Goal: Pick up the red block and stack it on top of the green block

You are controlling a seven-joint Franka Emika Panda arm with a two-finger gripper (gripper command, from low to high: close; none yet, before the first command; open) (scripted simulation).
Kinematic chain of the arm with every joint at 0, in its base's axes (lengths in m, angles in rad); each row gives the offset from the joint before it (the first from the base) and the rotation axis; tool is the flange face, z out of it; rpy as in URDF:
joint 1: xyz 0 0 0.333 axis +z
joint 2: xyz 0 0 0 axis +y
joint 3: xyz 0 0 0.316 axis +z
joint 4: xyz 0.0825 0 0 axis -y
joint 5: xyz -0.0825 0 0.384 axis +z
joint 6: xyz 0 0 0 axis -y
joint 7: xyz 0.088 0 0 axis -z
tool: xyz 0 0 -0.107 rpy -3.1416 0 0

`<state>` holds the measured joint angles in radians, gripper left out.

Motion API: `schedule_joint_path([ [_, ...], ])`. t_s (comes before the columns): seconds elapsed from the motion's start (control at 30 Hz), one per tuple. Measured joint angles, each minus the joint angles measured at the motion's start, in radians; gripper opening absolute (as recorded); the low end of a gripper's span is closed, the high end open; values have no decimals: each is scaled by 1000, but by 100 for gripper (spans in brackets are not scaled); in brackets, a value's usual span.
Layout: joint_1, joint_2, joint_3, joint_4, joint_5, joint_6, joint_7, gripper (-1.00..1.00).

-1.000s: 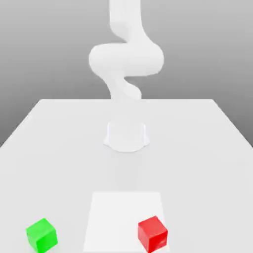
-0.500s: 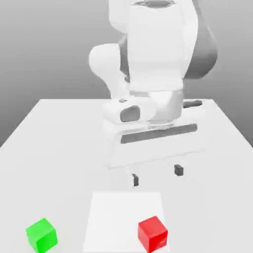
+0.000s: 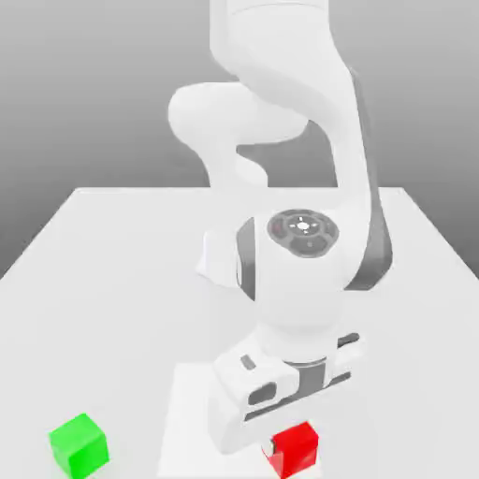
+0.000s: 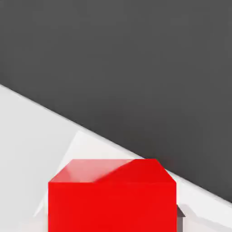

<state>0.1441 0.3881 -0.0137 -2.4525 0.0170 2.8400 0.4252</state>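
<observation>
With its fingers closed on the glossy red cube (image 3: 297, 450) at the white square's (image 3: 191, 402) edge, the two-finger gripper (image 3: 291, 452) seems at the grasping step; next comes lifting, then carrying toward the green cube (image 3: 79, 447) (well apart, exterior view's left).

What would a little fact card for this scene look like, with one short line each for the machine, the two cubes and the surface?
machine: one white robot arm with dark grey parts, reaching down over the table
hand: low, at the red cube
red cube: red cube, at the hand, toward the exterior view's right
green cube: green cube, on the table, toward the exterior view's left
surface: pale table with a whiter patch under the hand
stacked: no, the cubes are apart
</observation>
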Motion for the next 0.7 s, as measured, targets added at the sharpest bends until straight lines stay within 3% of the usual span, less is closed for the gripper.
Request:
schedule_joint_path([
  [0.2,-5,-163,-8,-23,-6,-140,9,-100],
  [0.27,-53,-180,-58,-6,11,-177,32,-100],
  [0.47,-200,-191,-210,46,68,-244,101,-100],
  [0.57,-271,-92,-233,83,139,-188,90,-100],
  [0.6,-286,-57,-224,88,160,-159,79,100],
  [0.7,-286,-57,-224,88,160,-159,79,100],
])
